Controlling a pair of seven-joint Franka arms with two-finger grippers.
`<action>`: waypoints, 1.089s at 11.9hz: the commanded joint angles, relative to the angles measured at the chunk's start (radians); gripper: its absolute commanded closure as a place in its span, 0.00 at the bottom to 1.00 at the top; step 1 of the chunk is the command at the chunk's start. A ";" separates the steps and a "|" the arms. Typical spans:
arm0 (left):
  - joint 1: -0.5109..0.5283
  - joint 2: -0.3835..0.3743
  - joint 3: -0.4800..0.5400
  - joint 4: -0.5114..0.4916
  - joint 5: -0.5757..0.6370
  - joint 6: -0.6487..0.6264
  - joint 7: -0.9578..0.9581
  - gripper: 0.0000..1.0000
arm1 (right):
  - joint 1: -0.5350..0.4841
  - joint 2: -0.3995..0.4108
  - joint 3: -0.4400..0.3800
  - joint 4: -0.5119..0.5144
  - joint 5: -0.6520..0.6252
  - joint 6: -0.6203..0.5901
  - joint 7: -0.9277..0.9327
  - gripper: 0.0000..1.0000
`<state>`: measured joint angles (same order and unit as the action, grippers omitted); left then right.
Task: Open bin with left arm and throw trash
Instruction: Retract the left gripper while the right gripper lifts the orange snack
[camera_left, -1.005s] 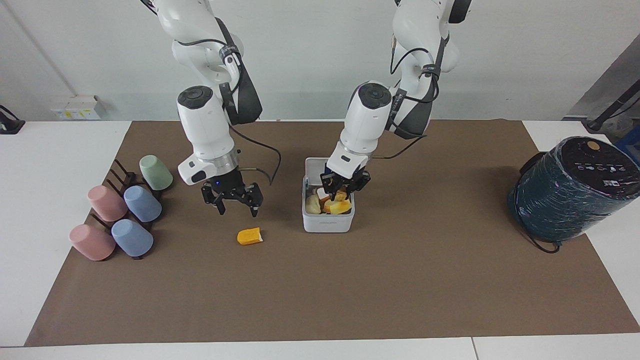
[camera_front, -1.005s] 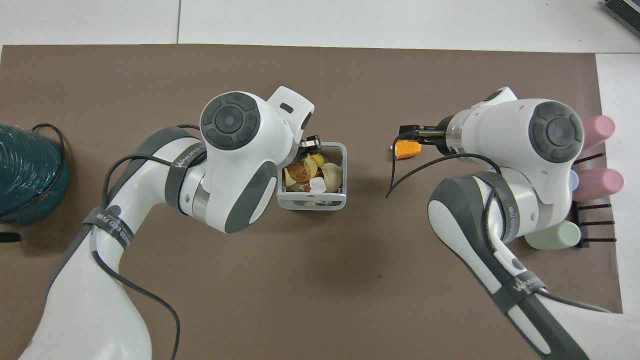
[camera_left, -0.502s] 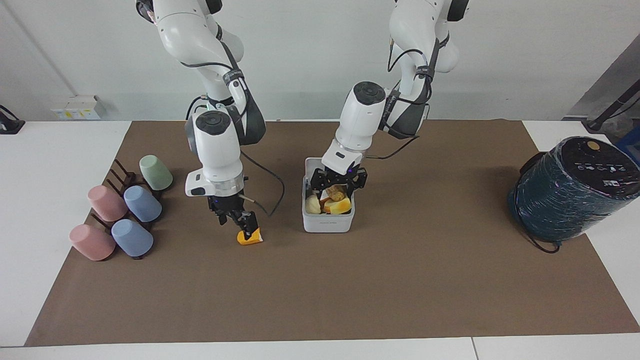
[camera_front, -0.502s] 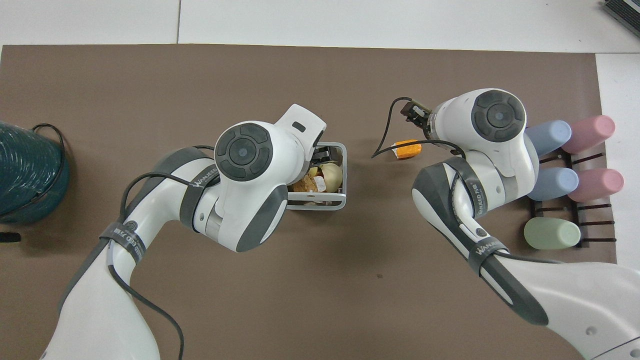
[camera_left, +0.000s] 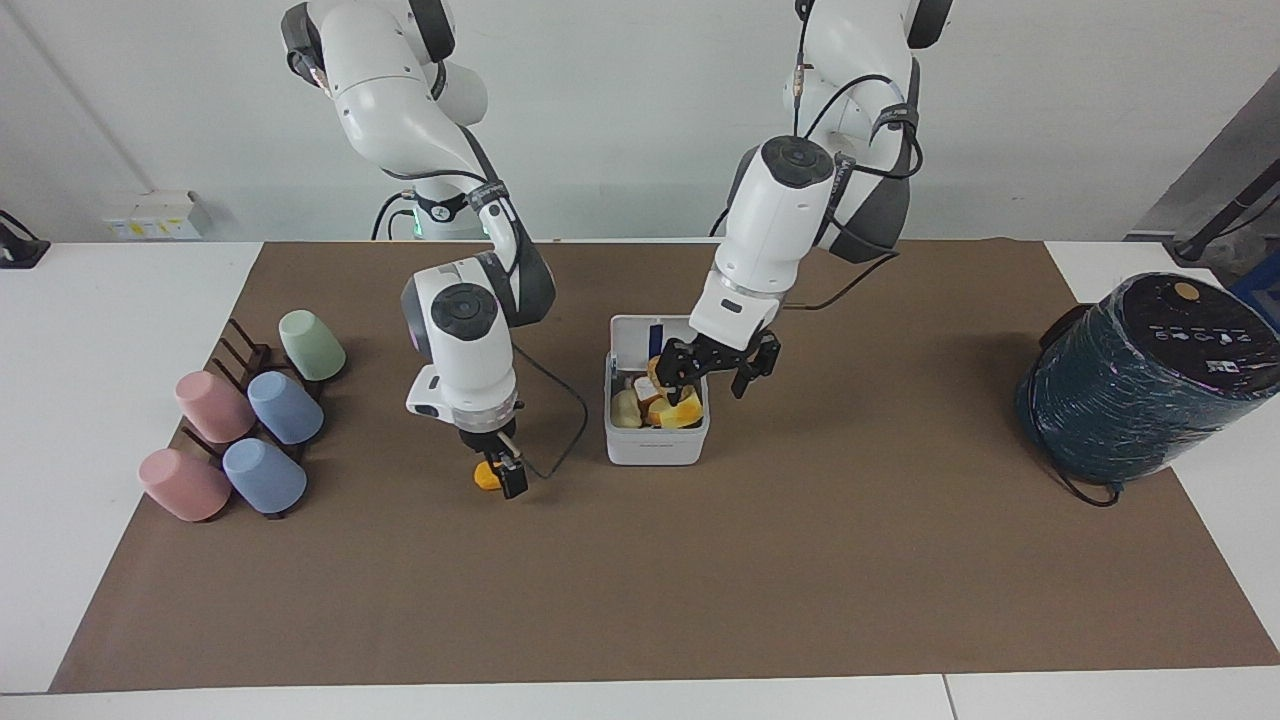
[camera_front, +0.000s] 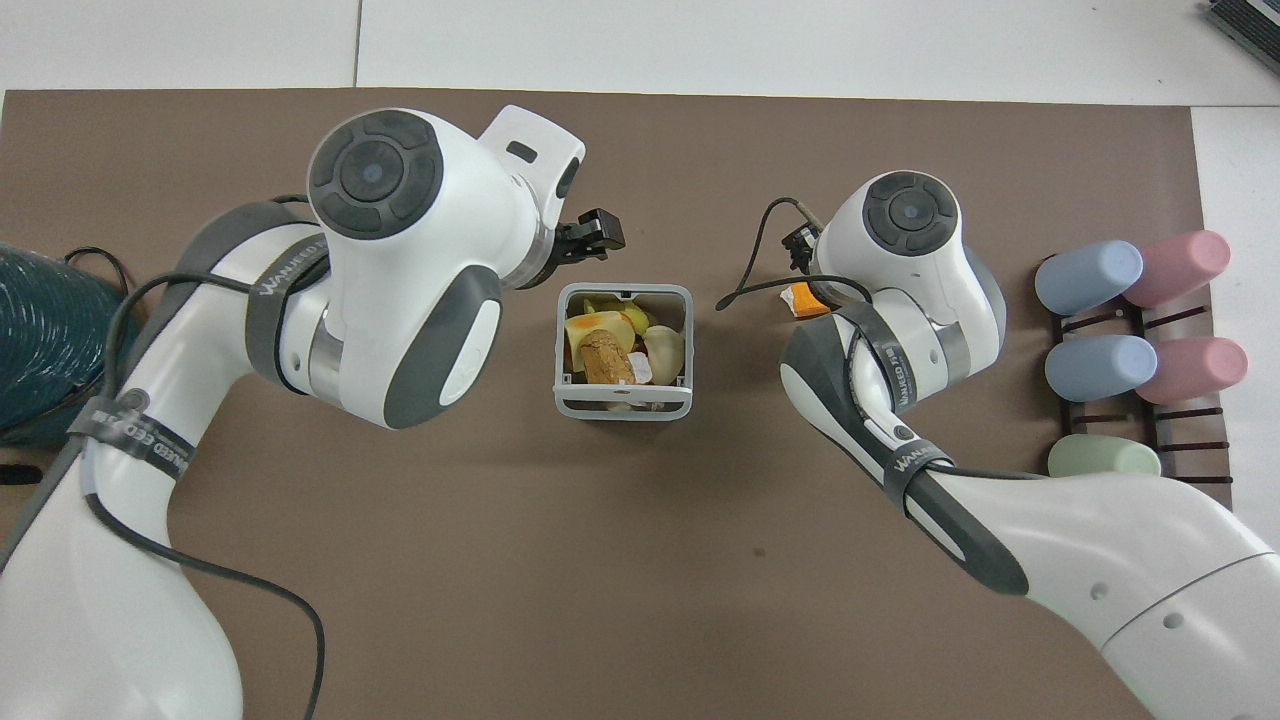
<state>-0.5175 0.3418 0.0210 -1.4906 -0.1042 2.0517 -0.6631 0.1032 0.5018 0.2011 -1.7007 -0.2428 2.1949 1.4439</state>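
White bin (camera_left: 655, 447) lid up, holding food scraps, orange chunk (camera_left: 487, 476) beside it

The right arm's wrist hides most of the orange chunk (camera_front: 803, 301).

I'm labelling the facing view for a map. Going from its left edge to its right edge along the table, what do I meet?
Cup rack → right gripper at the orange piece → white bin with food pieces → left gripper over the bin's edge → dark teal cylinder.
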 joint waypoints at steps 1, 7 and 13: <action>0.052 0.019 0.003 0.098 0.003 -0.138 0.081 0.00 | -0.011 0.006 0.011 0.001 -0.012 -0.023 0.067 0.00; 0.217 -0.019 0.010 0.184 0.075 -0.425 0.441 0.00 | -0.011 0.004 0.012 -0.004 0.007 0.062 0.078 1.00; 0.310 -0.165 0.005 0.127 0.120 -0.496 0.658 0.00 | 0.000 -0.185 0.050 -0.005 0.023 -0.030 0.012 1.00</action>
<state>-0.2180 0.2406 0.0380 -1.3082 -0.0060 1.5745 -0.0260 0.1043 0.3778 0.2239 -1.6874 -0.2383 2.2009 1.4939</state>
